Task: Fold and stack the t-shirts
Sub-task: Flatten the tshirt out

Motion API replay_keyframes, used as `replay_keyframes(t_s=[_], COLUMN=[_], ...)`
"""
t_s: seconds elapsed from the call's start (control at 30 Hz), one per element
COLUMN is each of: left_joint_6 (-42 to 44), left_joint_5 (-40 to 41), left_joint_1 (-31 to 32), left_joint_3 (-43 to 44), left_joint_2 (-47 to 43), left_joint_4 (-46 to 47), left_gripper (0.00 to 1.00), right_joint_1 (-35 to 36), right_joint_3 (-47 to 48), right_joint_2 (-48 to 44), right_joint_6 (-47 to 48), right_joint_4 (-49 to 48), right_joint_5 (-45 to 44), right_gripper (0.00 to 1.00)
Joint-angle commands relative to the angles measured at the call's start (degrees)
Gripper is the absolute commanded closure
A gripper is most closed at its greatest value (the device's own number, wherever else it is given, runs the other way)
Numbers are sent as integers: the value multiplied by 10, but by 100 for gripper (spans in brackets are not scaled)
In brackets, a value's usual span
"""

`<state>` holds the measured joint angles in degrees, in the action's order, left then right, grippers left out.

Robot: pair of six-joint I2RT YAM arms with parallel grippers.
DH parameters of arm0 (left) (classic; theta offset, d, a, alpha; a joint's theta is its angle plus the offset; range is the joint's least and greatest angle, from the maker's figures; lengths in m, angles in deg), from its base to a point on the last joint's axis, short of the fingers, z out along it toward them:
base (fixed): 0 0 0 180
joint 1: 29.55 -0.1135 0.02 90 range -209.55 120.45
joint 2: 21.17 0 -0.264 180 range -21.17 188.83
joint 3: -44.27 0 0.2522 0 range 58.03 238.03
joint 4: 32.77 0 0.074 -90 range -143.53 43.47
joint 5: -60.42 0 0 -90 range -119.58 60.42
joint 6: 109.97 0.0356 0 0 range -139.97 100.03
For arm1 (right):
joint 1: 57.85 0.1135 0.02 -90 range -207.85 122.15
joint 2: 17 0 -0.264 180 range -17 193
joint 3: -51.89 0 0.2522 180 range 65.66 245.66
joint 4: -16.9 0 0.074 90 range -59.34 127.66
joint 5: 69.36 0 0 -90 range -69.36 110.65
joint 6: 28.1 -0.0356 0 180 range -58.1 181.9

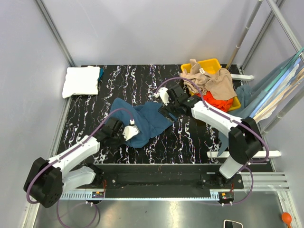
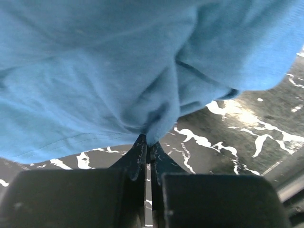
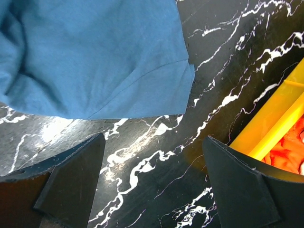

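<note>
1. A crumpled teal-blue t-shirt (image 1: 145, 121) lies mid-desk (image 1: 190, 142). Its long axis runs left to right, and one corner points right toward the yellow bin (image 1: 210, 63).
2. The left gripper (image 2: 147, 145) has its jaws pinched together on a fold at the shirt's near-left edge.
3. The right gripper (image 3: 152, 147) hovers just past that right corner, jaws spread wide and holding nothing.
4. A folded white t-shirt (image 1: 80, 80) sits at the desk's far-left corner.
5. A tan t-shirt (image 1: 221, 84) and a red-orange t-shirt (image 1: 219, 101) lie heaped in the bin.
</note>
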<state>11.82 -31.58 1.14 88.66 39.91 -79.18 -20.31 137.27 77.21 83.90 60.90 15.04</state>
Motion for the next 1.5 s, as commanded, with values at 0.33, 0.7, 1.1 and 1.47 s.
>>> replay_keyframes(t_s=[0.33,0.7,1.1,1.47], left_joint_6=[12,28,42,4], left_joint_5=[167,205,223,312], left_joint_1=[-10,-10,-19,-63], left_joint_3=[139,112,94,176], left_joint_2=[-78,-83,-86,-65], left_joint_4=[86,117,145,278], left_gripper=[100,100,100,100], right_joint_1=[-99,-113,-113,-113], right_joint_3=[56,133,155,278], right_joint_2=[97,195,239,142], right_joint_6=[-20,-12,3,40], right_joint_4=[-39,-21,-10,76], right_joint_5=[105,205,208,69], right_gripper=[14,27,70,100])
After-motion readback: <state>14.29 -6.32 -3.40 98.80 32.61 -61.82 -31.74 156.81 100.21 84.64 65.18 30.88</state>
